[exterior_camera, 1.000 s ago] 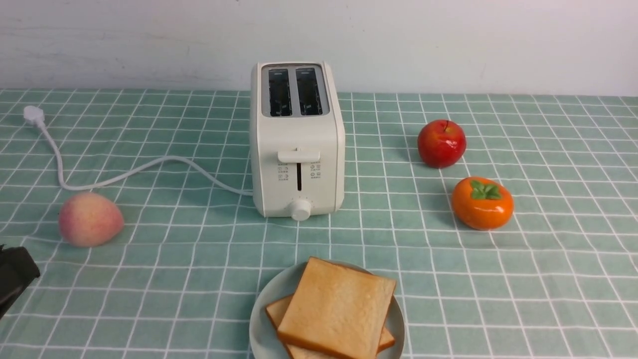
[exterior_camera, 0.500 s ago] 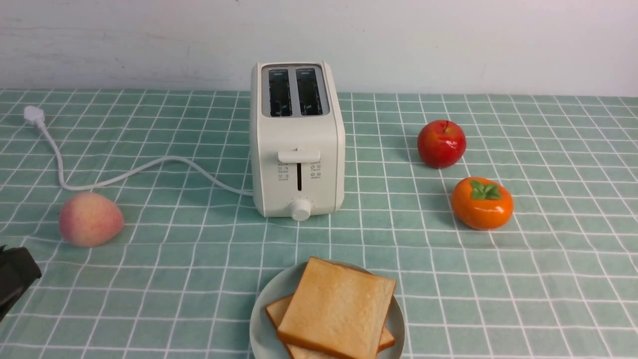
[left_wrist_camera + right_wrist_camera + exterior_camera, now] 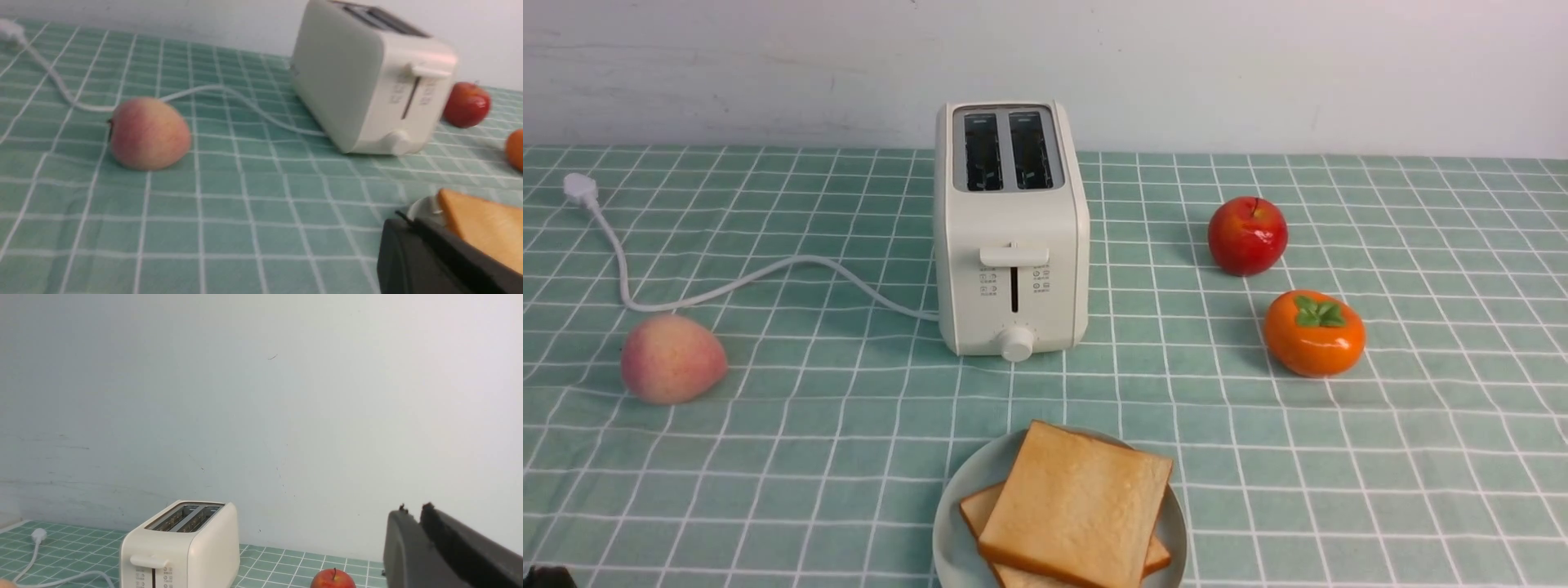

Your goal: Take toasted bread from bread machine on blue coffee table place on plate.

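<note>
Blue coffee table [image 3: 1421, 457] against a white wall [image 3: 1258, 65]; toasted bread [image 3: 1078, 502] on near plate [image 3: 952, 510]. Left gripper [image 3: 412, 228] and right gripper [image 3: 412, 516] nearly closed, holding nothing.

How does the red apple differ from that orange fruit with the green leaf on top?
The apple is deep red and glossy, with a thin dark stem; the orange fruit is bright orange with a green leafy cap. The apple looks rounder and taller, the orange fruit flatter and wider. The apple sits farther back on the checked tablecloth, the orange fruit nearer the camera. Both rest upright, right of the toaster, apart from each other.
</note>
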Motion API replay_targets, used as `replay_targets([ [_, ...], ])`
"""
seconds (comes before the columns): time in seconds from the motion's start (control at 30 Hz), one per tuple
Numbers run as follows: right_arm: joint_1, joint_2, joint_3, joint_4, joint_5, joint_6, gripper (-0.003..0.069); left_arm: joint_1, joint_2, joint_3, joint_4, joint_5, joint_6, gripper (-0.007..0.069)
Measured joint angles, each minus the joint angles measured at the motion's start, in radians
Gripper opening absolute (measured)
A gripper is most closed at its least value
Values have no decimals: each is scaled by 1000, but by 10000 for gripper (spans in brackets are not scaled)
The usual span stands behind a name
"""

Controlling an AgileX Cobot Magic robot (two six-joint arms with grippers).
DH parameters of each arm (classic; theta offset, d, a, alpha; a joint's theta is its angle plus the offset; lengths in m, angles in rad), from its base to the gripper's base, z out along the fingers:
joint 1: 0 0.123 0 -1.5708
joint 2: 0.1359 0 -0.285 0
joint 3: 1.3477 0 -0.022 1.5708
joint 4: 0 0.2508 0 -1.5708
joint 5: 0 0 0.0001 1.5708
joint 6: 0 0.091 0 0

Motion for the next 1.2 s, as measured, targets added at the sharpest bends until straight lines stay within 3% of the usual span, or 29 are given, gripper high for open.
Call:
replay_targets([
  [0.17,0,-1,0,0,0,0,66,78,-1,35,6,58,-5,-13],
  [1.2,0,-1,0,-3,0,0,101,80,-1,36,8,107,-8,1],
])
